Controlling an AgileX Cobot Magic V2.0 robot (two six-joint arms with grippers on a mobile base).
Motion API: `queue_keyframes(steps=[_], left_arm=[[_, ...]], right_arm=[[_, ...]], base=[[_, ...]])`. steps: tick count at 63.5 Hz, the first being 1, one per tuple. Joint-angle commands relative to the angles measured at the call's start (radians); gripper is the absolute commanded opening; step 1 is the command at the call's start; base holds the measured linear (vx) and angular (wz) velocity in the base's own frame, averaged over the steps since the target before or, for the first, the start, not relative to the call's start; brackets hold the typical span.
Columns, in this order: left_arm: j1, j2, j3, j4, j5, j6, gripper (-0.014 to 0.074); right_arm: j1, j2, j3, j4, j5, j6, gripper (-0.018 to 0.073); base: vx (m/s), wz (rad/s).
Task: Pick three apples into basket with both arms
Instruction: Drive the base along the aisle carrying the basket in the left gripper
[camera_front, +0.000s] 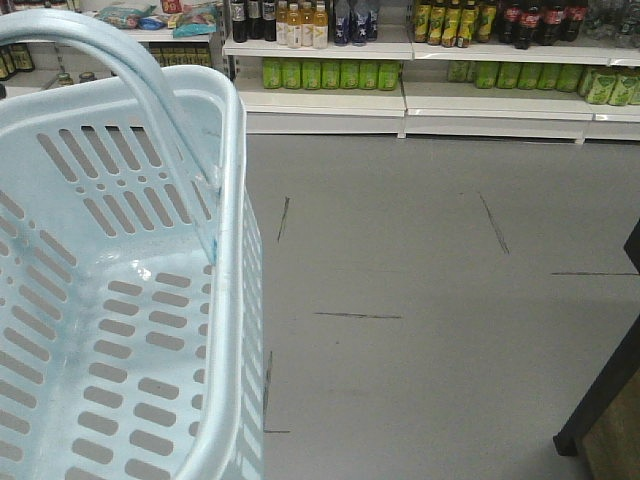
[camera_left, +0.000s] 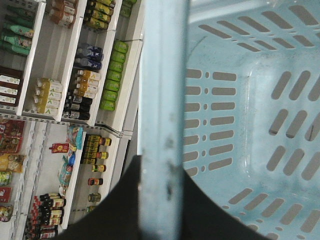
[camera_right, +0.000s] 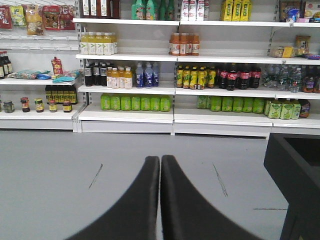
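Black left gripper (camera_left: 163, 167) clamps basket (camera_left: 240, 75) handle; right gripper (camera_right: 160, 161) closed, empty, level.

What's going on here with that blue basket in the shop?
A two-armed robot stands in a shop aisle. Its left gripper is clamped on the handle of a pale blue basket, which is empty. Its right gripper is shut, holding nothing, and faces shelves of bottled drinks.

Front view looks down past the near-left basket (camera_front: 232, 200), over floor (camera_front: 430, 300) to far shelves (camera_front: 320, 100). Left wrist view, turned sideways, sits close over the basket. Right wrist view looks level past its hand (camera_right: 160, 165) at those shelves.
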Motion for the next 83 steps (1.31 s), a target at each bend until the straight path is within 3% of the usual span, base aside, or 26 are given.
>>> queue_keyframes(steps=[1, 83], left_arm=[[0.002, -0.007, -0.029, 0.023, -0.079, -0.017, -0.0006], [0.002, -0.007, -0.029, 0.023, -0.078, -0.017, -0.0008]], right_arm=[[-0.007, -0.014, 0.014, -0.008, -0.078, 0.002, -0.0009], [-0.007, -0.014, 0.014, -0.008, -0.077, 0.002, -0.0009]], base=[[0.21, -0.11], [0.09, -0.06]])
